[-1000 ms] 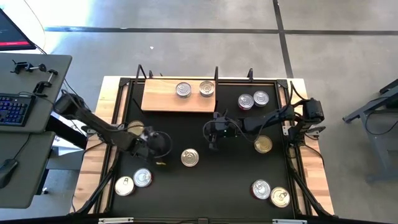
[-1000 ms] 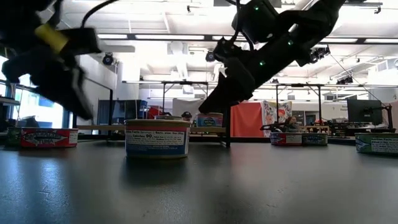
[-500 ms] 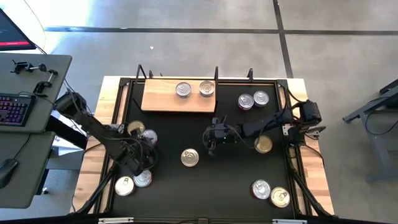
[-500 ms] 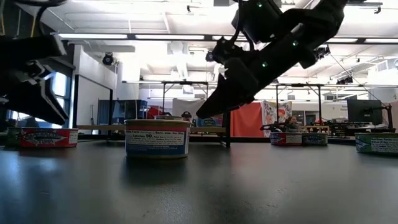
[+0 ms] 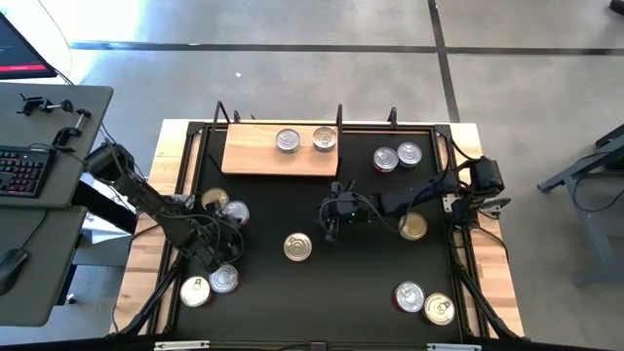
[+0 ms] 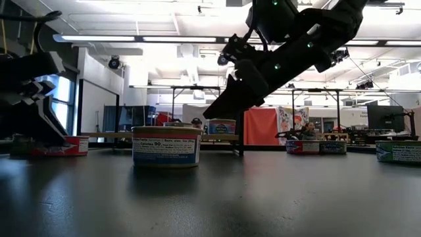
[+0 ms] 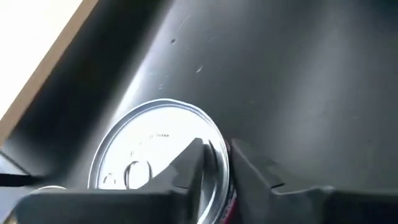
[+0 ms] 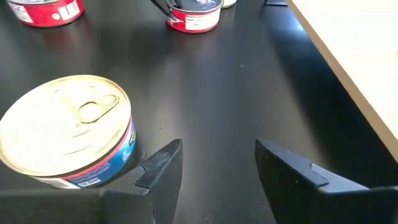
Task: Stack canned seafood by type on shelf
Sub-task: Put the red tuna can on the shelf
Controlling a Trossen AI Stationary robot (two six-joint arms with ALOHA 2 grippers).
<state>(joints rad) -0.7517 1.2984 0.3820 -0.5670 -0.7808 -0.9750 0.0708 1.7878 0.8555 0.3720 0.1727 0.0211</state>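
Since the earlier frame, my left gripper (image 5: 222,265) has travelled from mid-mat toward the near left corner and now sits over a silver-lidded tin (image 7: 158,155); its fingers (image 7: 186,171) stand close together astride the tin's rim, and I cannot confirm a firm grip. My right gripper (image 5: 334,226) hangs above the mat centre, fingers (image 8: 163,165) parted and holding nothing, just beside the centre tin (image 8: 65,130). That tin's blue-and-white label carries print too small to read; a red label at the low view's left is half hidden by my left arm. Two tins (image 5: 288,141) rest side by side on the shelf (image 5: 253,156). Other tins lie scattered over the mat (image 5: 312,292), several with sides unseen from above.
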